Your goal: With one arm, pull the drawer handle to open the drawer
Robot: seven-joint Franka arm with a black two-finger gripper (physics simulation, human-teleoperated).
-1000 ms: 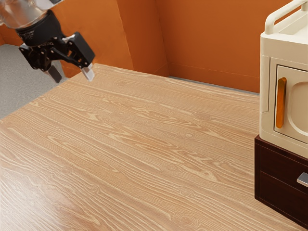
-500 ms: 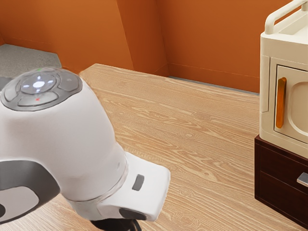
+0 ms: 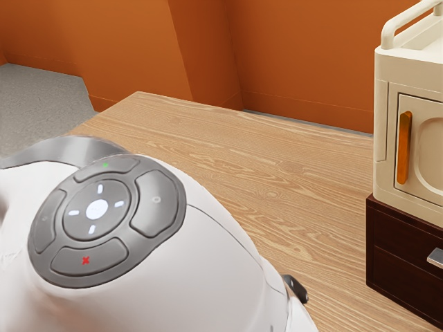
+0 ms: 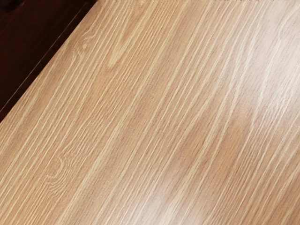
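In the exterior view, a small black part of my gripper (image 3: 296,288) pokes out from behind the white arm, which hides the rest. The dark brown drawer unit (image 3: 394,259) stands at the exterior view's right, its silver handle (image 3: 435,257) cut by the picture's edge. That handle is apart from the black part, farther toward the exterior view's right. The visible drawer front looks flush with the unit. In the wrist view, the unit's dark side (image 4: 33,42) borders the wooden surface.
A cream cabinet (image 3: 386,173) with an orange handle (image 3: 404,149) rests on top of the drawer unit. Wood-grained tabletop (image 3: 277,180) spreads between the arm and the unit. Orange walls (image 3: 297,62) rise behind.
The arm has swung in from the exterior view's upper left, then moved farther toward its right, now covering the lower left. The drawer unit has stayed put.
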